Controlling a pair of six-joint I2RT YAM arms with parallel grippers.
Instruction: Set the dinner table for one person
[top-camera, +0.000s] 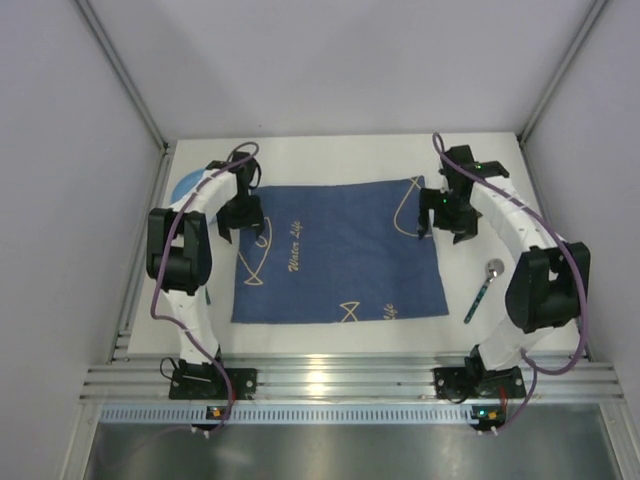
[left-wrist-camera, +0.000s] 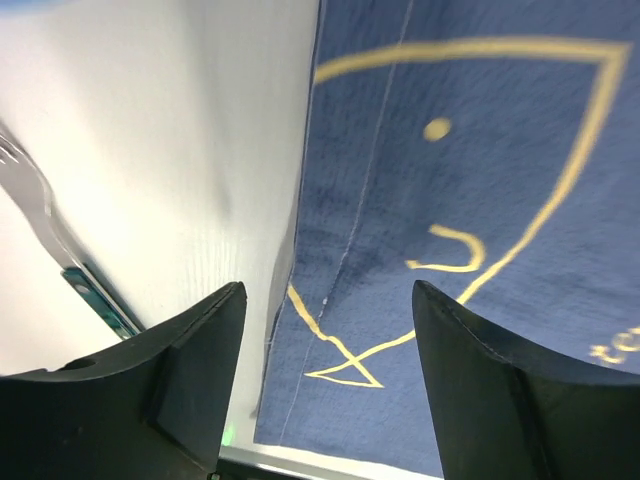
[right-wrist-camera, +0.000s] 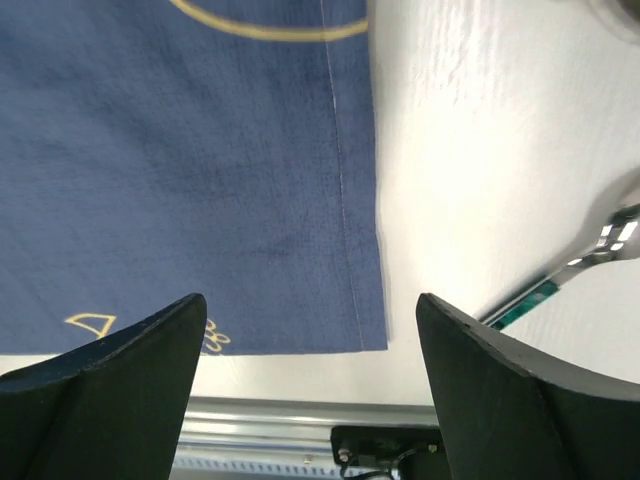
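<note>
A dark blue cloth with yellow fish drawings (top-camera: 335, 250) lies flat on the white dinner table (top-camera: 330, 155). My left gripper (top-camera: 243, 213) is open and empty over the cloth's far left corner; its wrist view shows the cloth's left edge (left-wrist-camera: 300, 230) between the jaws. My right gripper (top-camera: 440, 215) is open and empty over the far right corner, with the cloth's right edge (right-wrist-camera: 375, 200) below. A spoon with a green handle (top-camera: 482, 290) lies right of the cloth. A fork (left-wrist-camera: 40, 215) with a green handle lies left of the cloth. A blue plate (top-camera: 186, 183) peeks out behind my left arm.
Grey walls and metal posts enclose the table on three sides. An aluminium rail (top-camera: 340, 380) runs along the near edge by the arm bases. The spoon's handle (right-wrist-camera: 525, 305) shows in the right wrist view.
</note>
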